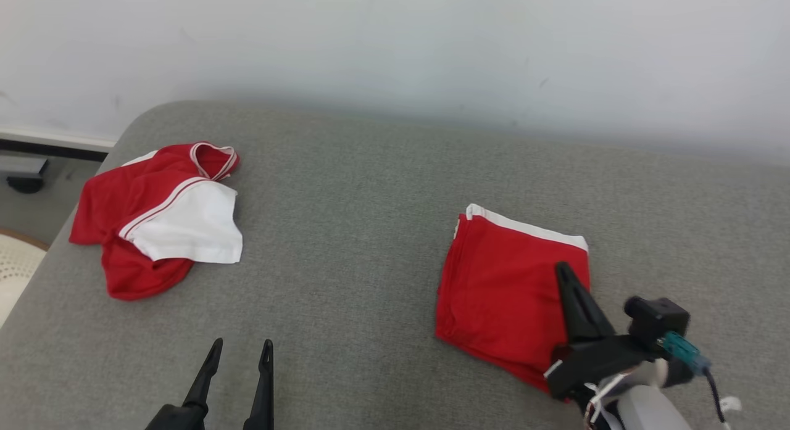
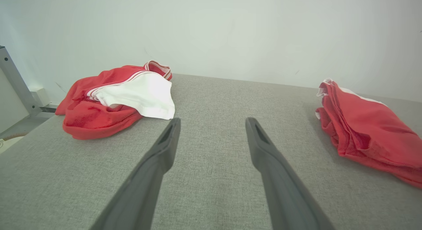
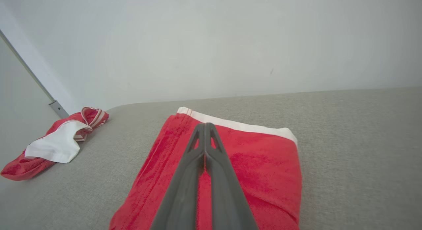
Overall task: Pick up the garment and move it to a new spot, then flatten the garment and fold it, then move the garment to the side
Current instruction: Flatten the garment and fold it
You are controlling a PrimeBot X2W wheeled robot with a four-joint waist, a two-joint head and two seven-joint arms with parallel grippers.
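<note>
A folded red garment (image 1: 500,288) with a white band along its far edge lies flat on the right side of the grey padded surface (image 1: 358,232). My right gripper (image 1: 561,268) is shut, its fingers pressed together and pointing across the top of this garment (image 3: 263,164), with no cloth between them (image 3: 205,125). A crumpled red-and-white garment (image 1: 154,220) lies at the far left. My left gripper (image 1: 242,345) stands open at the near edge with nothing between its fingers (image 2: 212,121), the crumpled garment (image 2: 115,101) ahead to its left and the folded one (image 2: 366,131) to its right.
A pale wall (image 1: 395,47) rises right behind the surface. The surface's rounded left edge drops to the floor, where a round pale mat (image 1: 15,263) and a dark baseboard (image 1: 49,147) show. Bare grey fabric stretches between the two garments.
</note>
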